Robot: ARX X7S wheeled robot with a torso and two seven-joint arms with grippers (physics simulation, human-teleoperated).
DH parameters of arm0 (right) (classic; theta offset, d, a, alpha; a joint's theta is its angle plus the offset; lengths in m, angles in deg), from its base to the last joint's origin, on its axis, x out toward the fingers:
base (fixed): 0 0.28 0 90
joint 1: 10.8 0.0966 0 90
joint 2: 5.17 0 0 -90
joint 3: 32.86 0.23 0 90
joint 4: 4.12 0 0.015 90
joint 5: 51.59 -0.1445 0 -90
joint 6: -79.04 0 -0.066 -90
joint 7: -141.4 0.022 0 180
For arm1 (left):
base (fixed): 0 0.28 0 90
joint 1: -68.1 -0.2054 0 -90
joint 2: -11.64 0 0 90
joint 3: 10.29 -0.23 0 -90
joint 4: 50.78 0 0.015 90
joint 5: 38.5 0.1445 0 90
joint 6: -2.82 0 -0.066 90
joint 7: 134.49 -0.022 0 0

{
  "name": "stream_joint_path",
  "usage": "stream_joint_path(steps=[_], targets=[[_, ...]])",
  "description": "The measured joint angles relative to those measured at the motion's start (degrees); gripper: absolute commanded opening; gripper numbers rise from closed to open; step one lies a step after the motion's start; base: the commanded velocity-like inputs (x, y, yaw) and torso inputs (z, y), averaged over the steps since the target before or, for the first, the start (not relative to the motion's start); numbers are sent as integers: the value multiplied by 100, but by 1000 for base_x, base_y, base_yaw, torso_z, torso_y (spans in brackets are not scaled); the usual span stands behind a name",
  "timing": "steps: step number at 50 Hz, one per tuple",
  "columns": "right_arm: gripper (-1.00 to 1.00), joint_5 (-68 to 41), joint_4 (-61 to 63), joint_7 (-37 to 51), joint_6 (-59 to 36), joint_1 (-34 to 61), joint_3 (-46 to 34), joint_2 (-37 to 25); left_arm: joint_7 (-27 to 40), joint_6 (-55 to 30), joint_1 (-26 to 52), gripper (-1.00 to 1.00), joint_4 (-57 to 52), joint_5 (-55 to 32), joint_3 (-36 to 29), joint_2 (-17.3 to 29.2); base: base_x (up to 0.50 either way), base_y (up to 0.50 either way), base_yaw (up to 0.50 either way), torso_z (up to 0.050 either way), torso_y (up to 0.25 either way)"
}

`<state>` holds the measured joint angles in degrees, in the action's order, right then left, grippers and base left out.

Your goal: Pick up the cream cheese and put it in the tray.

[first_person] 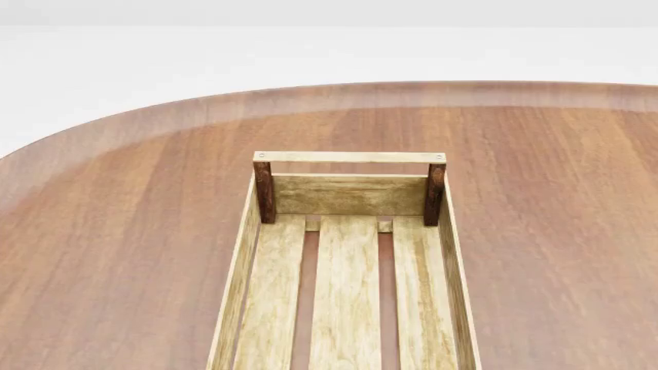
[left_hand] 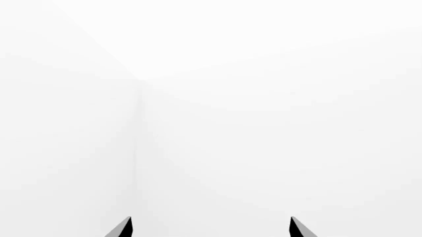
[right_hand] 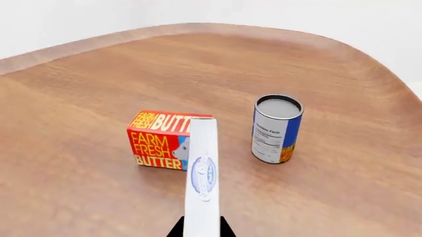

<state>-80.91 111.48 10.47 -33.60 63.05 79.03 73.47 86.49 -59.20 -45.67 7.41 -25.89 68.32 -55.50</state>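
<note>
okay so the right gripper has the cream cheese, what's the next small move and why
Probably carry it sideways toward the tray, staying high. The right gripper is shut on the cream cheese, which looks lifted above the butter box and can. The tray shows nothing inside in the head view, and neither arm is over it yet.

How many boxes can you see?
2. The butter box stands on the table; the cream cheese is held in the right gripper in front of it. More may lie out of view.
</note>
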Motion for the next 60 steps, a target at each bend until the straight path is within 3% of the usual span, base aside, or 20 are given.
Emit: stream_joint_path(steps=[26, 60], targets=[[-100, 1113, 1174, 0, -423, 535, -1071, -938, 56, -13, -1, 100, -4, -8, 14, 38, 0, 0, 0, 0, 0], [-100, 537, 1013, -2092, -1911, 3724, -3011, -2314, 96, -93, 98, 100, 56, -15, -18, 44, 0, 0, 0, 0, 1]])
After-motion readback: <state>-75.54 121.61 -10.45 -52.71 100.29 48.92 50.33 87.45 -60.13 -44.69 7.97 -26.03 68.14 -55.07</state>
